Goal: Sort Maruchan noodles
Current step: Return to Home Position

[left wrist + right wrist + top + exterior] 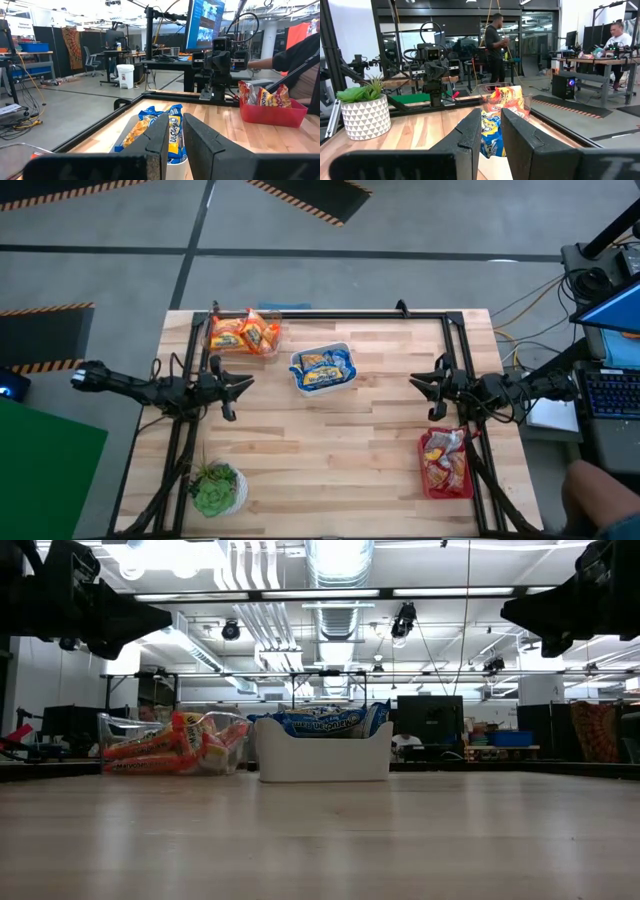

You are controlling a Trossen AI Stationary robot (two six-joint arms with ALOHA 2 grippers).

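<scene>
No noodle packets lay loose on the worktop [340,450]; all those in view sat in 3 bins. The orange packets [243,334] filled the clear bin [115,730] at the far left corner. The blue packets [322,368] stood on edge in the white bin [322,755] near the middle of the far side. The red packets [443,460] were in the red bin [272,114] at the near right. A potted plant [215,490] stood at the near left, well apart from the bins.

The left gripper [245,383] hung above the left side of the worktop and the right gripper [415,383] above the right side, facing each other. Each had only a narrow gap between its fingers and carried nothing. Neither touched a bin or a packet.

By the look of it, the sorting was done and the arms only needed to settle at rest.

The packets looked light, with thin, crinkly, slick film over what was probably a brittle noodle block. A packet would likely be best pinched across its flat faces near the middle, with modest force. A grip on a sealed end alone might let it swing or slip, and a hard squeeze could crack the noodles. The upright blue packets offered their top edges as the easiest hold.
</scene>
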